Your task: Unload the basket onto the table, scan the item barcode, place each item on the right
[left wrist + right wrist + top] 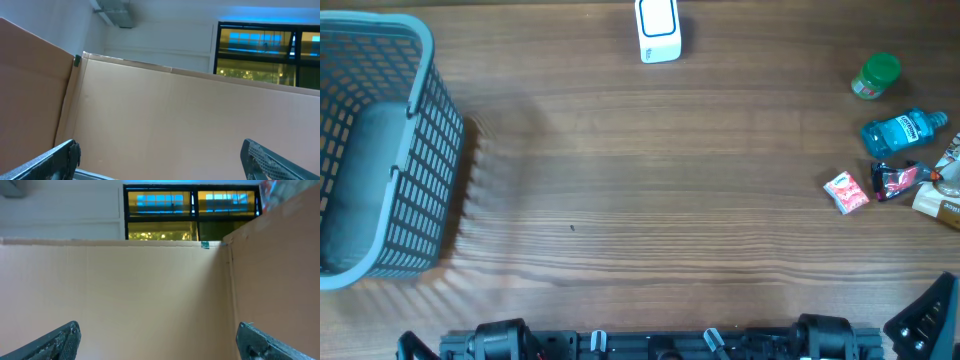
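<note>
A white and blue barcode scanner [658,30] stands at the table's far edge, near the middle. Several items lie at the right: a green-lidded jar [875,76], a blue bottle [903,130], a pink and white packet [846,191] and a dark packet [897,180]. Both arms are pulled back at the near edge. My left gripper [160,150] is open with nothing between its fingers and faces a cardboard wall. My right gripper [157,328] is open and empty too, also facing cardboard. A dark part of the right arm [925,315] shows at the bottom right corner.
A grey-blue plastic basket [420,150] takes up the left side of the wooden table. A tan package [940,205] lies at the right edge beside the packets. Brown cardboard walls [175,115] surround the table. The arm bases [660,345] line the near edge.
</note>
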Action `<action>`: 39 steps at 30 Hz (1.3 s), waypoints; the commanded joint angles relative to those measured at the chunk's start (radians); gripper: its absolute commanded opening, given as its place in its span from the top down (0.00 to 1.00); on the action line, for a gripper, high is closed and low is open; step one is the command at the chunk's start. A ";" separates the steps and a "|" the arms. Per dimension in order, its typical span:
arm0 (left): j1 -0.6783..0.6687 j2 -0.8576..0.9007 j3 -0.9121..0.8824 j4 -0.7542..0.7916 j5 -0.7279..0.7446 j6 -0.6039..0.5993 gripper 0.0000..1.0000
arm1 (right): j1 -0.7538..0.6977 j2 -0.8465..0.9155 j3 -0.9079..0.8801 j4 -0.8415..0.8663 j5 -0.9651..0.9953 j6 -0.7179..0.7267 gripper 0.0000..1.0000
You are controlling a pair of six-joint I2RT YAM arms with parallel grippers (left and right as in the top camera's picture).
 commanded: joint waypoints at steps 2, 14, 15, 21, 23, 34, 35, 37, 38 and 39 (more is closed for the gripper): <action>0.007 -0.003 0.001 0.057 0.016 -0.010 0.00 | 0.003 -0.012 -0.029 -0.002 0.014 0.085 0.00; -0.006 0.052 -0.164 0.467 0.016 -0.223 0.00 | 0.003 -0.009 -0.608 0.458 -0.307 0.319 0.00; -0.006 0.052 -0.209 0.504 0.019 -0.268 0.00 | 0.003 -0.009 -0.646 0.496 -0.326 0.320 0.00; -0.006 0.052 -0.522 0.637 0.068 -0.278 0.00 | 0.003 -0.009 -0.825 0.612 -0.355 0.320 0.00; -0.006 0.052 -0.657 0.726 0.068 -0.266 0.00 | 0.003 -0.009 -0.887 0.642 -0.355 0.320 0.00; -0.006 0.052 -1.104 0.941 0.126 -0.267 0.00 | 0.003 -0.009 -1.036 0.602 -0.352 0.319 0.00; -0.006 0.053 -1.104 0.927 0.128 -0.267 0.00 | 0.003 -0.009 -1.036 0.577 -0.352 0.320 0.00; -0.006 0.053 -1.104 0.883 0.128 -0.267 0.00 | 0.003 -0.009 -1.036 0.475 -0.351 0.319 0.00; -0.006 0.053 -1.104 0.859 0.127 -0.267 0.00 | 0.003 -0.002 -1.036 0.481 -0.347 0.319 0.01; -0.006 0.053 -1.104 0.827 0.127 -0.267 0.00 | 0.003 0.006 -1.036 0.480 -0.348 0.319 0.00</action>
